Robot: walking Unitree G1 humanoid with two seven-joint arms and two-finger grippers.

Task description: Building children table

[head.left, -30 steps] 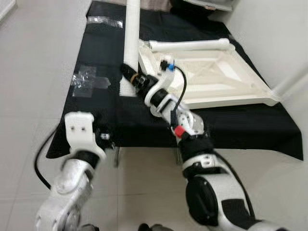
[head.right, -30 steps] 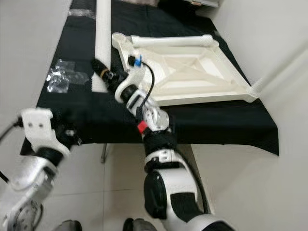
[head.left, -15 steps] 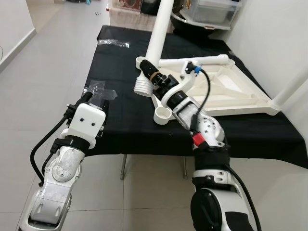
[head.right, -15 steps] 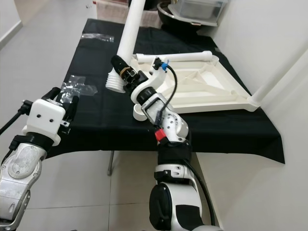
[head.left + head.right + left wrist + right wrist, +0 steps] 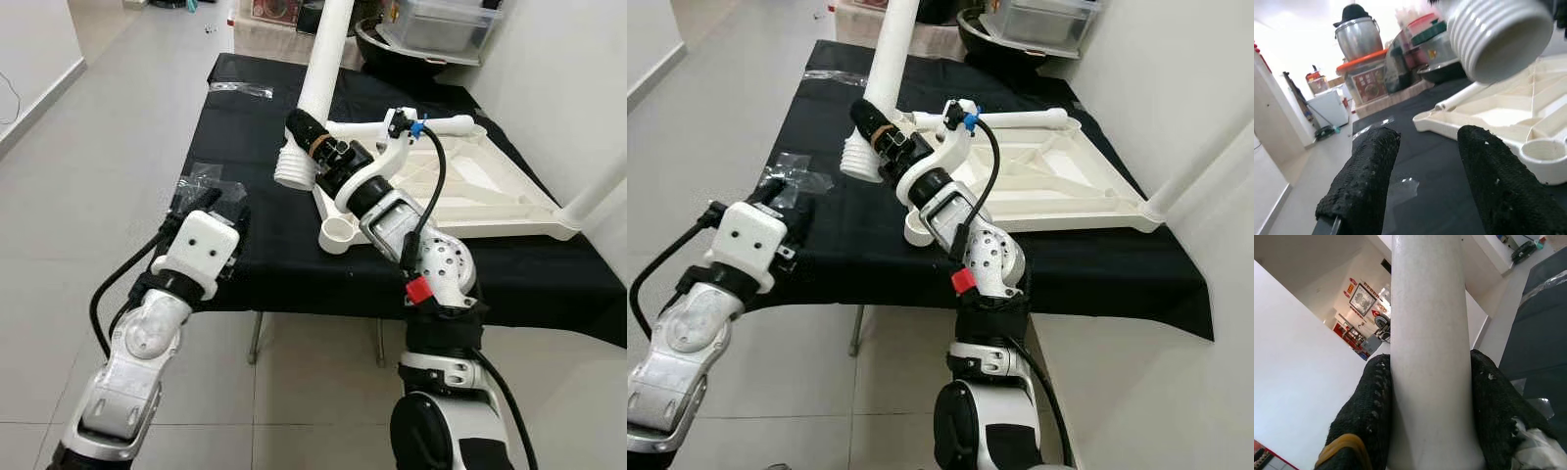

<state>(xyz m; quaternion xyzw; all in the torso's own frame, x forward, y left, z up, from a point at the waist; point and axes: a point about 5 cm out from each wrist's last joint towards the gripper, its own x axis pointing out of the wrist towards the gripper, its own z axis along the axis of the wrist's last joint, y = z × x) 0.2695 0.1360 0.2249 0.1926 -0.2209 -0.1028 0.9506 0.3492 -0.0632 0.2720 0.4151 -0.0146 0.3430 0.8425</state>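
Table leg (image 5: 323,73) | clamped in right end effector (image 5: 306,135) | left end effector (image 5: 1425,161) open, empty

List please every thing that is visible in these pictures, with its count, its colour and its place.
Table legs: three, white, one threaded end down, held tilted above the cloth, two at the tabletop.
Tabletop: one, white, lying upside down on the cloth, right part.
Corner socket: one, white, round, at the tabletop's near corner.
Cloth: one, black, covering the work table.
Plastic bags: two, clear, on the cloth's left side, one near, one far.
Pot: one, metal, with dark lid, in the background.
Right gripper: black fingers shut on the table leg.
Left gripper: black fingers open, at the cloth's near left edge.
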